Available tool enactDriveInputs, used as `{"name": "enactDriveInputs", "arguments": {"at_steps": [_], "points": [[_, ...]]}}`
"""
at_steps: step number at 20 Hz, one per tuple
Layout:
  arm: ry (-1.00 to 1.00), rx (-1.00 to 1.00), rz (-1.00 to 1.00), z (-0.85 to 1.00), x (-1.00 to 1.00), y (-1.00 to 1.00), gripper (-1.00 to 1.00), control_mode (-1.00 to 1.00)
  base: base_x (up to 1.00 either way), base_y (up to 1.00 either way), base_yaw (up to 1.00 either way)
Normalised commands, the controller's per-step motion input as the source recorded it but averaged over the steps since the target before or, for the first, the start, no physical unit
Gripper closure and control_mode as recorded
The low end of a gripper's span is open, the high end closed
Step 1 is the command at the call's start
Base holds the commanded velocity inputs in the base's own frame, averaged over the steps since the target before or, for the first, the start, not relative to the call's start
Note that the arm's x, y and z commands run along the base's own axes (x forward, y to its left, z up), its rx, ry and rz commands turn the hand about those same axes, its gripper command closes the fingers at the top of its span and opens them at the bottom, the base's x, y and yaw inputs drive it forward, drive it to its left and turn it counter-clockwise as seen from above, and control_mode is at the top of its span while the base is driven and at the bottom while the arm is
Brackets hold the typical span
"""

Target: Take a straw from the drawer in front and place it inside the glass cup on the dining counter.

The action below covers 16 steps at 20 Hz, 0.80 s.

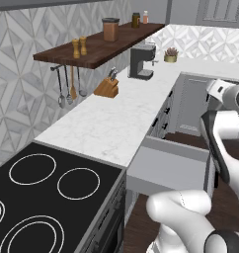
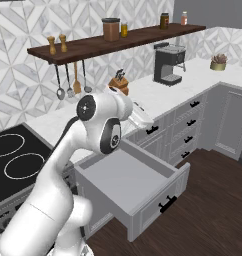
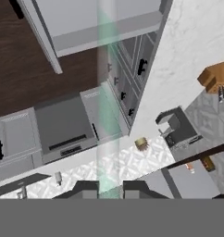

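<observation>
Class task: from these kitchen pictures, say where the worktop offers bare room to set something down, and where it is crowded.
Free: the white marble worktop between the black cooktop and the wooden knife block. The open light-grey drawer looks bare inside. Crowded: the far corner, where the black coffee machine and small potted plant stand, and the dark wooden shelf with its jars.

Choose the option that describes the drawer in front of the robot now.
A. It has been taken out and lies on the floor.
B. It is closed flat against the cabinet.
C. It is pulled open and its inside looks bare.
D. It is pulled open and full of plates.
C: in the right base view the drawer stands pulled out from the cabinet, and its grey inside shows nothing lying in it.
</observation>
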Motion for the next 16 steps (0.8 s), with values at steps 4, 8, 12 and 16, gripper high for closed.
{"name": "enactDriveInputs", "arguments": {"at_steps": [4,8,12,16], "points": [[-0.02,-0.10,-0.02,0.26,-0.53,0.14,1.00,-1.00,0.00,0.00,0.00],[0.00,-0.06,-0.07,0.33,-0.43,0.11,1.00,-1.00,0.00,0.00,0.00],[0.10,-0.04,-0.03,0.49,-0.29,0.02,1.00,-1.00,0.00,0.00,0.00],[0.19,-0.01,-0.05,0.44,-0.43,0.00,1.00,-1.00,0.00,0.00,0.00]]}}
